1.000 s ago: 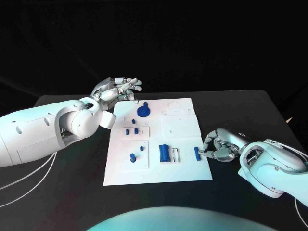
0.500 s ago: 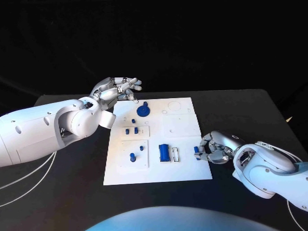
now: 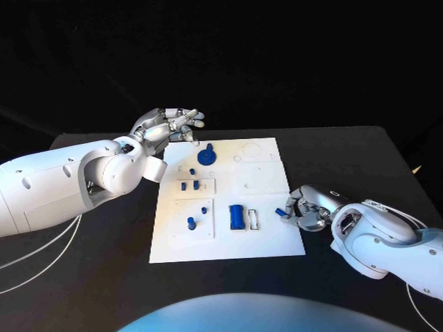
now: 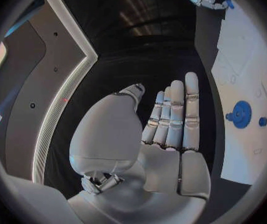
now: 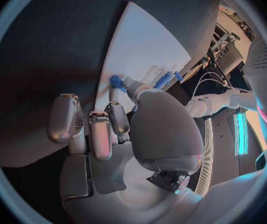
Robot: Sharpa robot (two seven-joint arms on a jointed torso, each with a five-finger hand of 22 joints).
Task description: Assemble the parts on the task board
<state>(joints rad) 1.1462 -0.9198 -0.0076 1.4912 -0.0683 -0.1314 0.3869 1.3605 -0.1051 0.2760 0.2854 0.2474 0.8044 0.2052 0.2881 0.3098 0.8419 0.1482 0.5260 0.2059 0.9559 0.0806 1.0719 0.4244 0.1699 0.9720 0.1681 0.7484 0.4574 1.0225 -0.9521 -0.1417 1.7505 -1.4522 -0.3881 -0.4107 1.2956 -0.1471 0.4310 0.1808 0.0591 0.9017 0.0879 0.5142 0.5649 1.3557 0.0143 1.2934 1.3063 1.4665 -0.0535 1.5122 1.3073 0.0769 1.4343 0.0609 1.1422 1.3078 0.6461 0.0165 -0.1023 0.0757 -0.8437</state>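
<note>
Right hand (image 3: 303, 207) at the white board's (image 3: 266, 238) right edge pinching a small blue peg (image 3: 280, 212), left hand (image 3: 169, 126) empty with fingers straight, beyond the board's far left corner

Two bulky white arms with smooth, rounded shell segments and small dark screw holes. Thin white cables loop below the left arm (image 3: 62, 183) and trail beside the right arm (image 3: 401, 242). Each ends in a silver metallic hand, the left hand (image 3: 169, 126) and right hand (image 3: 306, 207), with jointed, segmented fingers.
</note>
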